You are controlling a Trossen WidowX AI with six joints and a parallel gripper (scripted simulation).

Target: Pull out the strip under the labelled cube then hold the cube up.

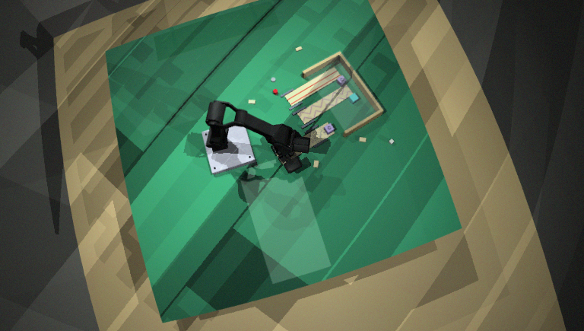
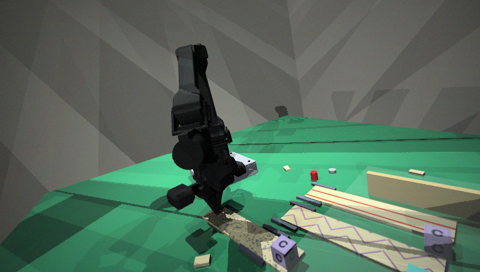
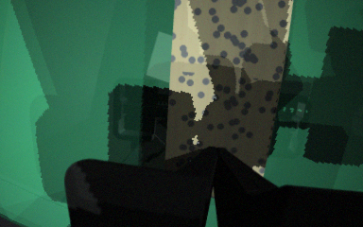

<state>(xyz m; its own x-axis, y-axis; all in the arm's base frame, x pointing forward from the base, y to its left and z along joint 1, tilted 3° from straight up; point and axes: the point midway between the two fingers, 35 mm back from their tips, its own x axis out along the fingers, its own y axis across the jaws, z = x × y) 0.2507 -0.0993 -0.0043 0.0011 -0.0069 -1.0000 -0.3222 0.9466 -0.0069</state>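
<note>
Closed gripper (image 1: 287, 156) (image 2: 217, 212) (image 3: 215, 155) is pressing its narrow, joined tips onto the near end of the speckled strip (image 1: 318, 136) (image 2: 244, 230) (image 3: 227, 95); nothing is showing between them. Pull is probably depending on friction: too little downward force would be risking slip, a sideways pull would be risking jamming against the dark guide rails (image 1: 320, 143) (image 2: 251, 254), and a jerk would be risking toppling the cube (image 1: 328, 128) (image 2: 283, 251). Cube is sitting upright at the strip's far end, lavender, showing black "C" marks.

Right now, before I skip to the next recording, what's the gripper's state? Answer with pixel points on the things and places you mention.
Gripper (image 1: 286, 155) (image 2: 217, 212) (image 3: 215, 155): closed, nothing visibly held, tips at the speckled cream flat strip (image 1: 317, 137) (image 2: 244, 229) (image 3: 236, 71).
</note>
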